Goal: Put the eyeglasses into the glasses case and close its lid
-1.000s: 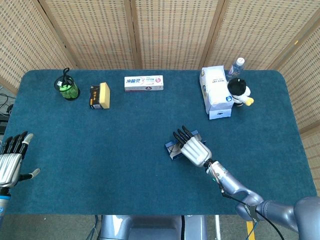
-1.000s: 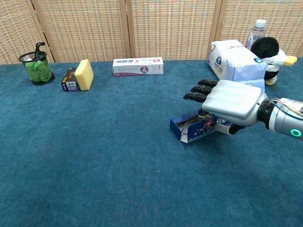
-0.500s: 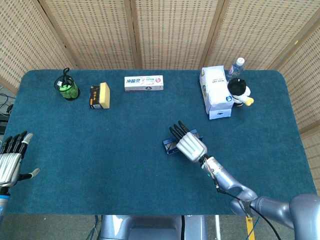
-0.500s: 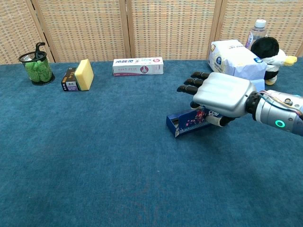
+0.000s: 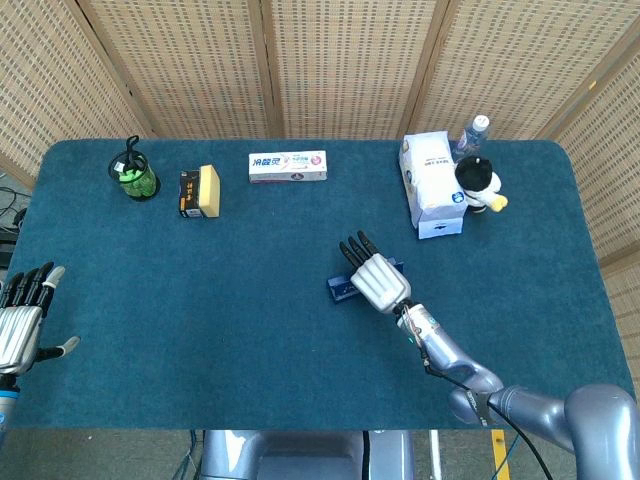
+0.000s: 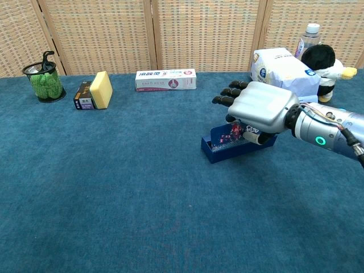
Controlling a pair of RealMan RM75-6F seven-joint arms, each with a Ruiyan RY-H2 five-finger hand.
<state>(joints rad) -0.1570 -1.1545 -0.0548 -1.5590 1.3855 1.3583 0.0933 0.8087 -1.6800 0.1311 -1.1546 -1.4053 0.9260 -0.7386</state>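
The blue glasses case (image 6: 219,149) with a floral pattern lies right of the table's middle, also visible in the head view (image 5: 343,288). Its lid stands nearly upright along the front edge. My right hand (image 6: 259,107) hovers palm-down over the case with its fingers stretched out and its thumb against the lid. In the head view the right hand (image 5: 377,277) covers most of the case. No eyeglasses are visible; the case's inside is hidden by the lid and hand. My left hand (image 5: 22,318) stays at the table's near left edge with its fingers spread, holding nothing.
Along the back stand a green mesh cup (image 6: 42,79), a yellow sponge on a black box (image 6: 95,91) and a toothpaste box (image 6: 165,80). A tissue pack (image 6: 281,73), a penguin plush (image 6: 325,63) and a bottle (image 6: 309,35) crowd the back right corner.
The right hand drew back toward the rear with the case, which turned and shifted slightly. The lid rose from lying flat and open to standing nearly upright. The left hand has not moved.
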